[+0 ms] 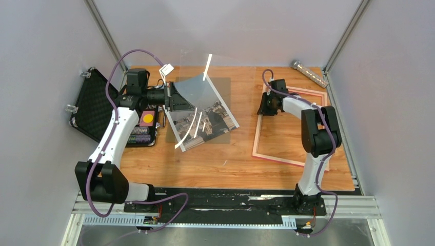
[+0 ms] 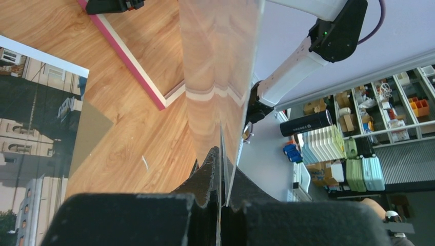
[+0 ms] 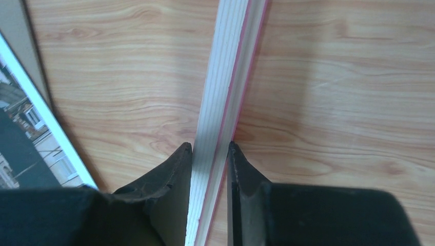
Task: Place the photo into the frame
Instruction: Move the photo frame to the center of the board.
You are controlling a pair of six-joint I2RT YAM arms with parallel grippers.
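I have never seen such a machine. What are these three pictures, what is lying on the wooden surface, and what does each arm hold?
These are two robot arms fixed at the near edge of a wooden table. One picture looks down from above; the other two come from small cameras on each wrist, so each shows its own black fingers.

On the table lie the photo of city buildings, with a brown board under it, and the pink frame. A black case sits at the left.

The left hand is shut on a clear sheet, lifted above the photo. The right hand has its fingers on both sides of one frame rail; whether it grips firmly is not clear.
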